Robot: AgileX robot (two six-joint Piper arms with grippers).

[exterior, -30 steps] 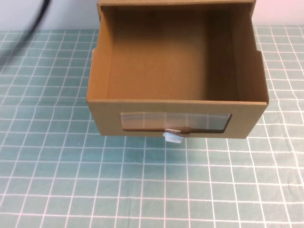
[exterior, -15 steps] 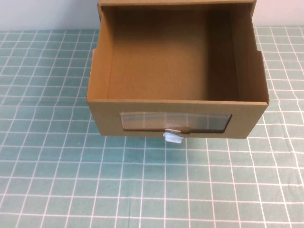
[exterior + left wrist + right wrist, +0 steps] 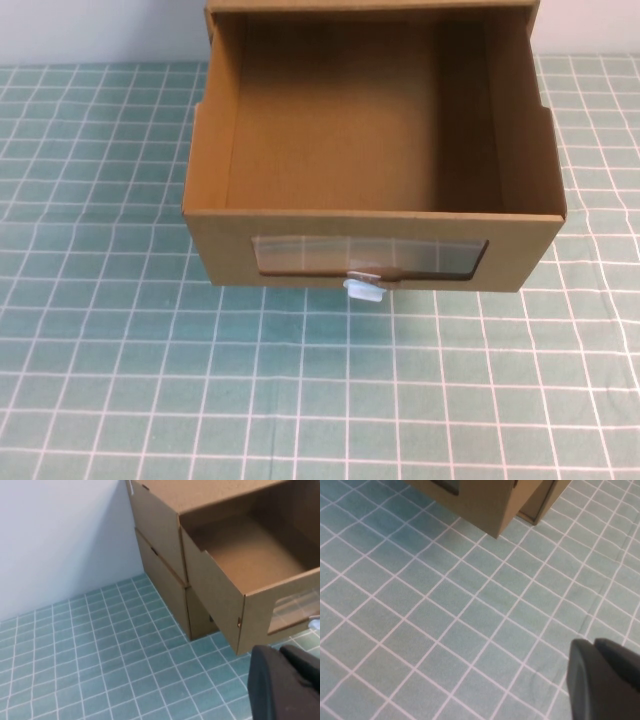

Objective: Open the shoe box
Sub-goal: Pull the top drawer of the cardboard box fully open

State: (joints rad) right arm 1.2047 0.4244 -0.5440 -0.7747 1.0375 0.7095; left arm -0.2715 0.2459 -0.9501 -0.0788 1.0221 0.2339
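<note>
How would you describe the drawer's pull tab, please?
The brown shoe box stands on the green checked cloth, drawer out, left hand and right hand away from it. Under the drawer's clear window, the tab is the only white piece.

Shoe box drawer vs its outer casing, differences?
The brown cardboard drawer is open-topped and empty; the brown cardboard outer casing has a closed top. The drawer juts out with a clear window and white tab; the casing shows neither. Same material. Left claw sits away from the drawer; right claw, shut, over green grid cloth.
</note>
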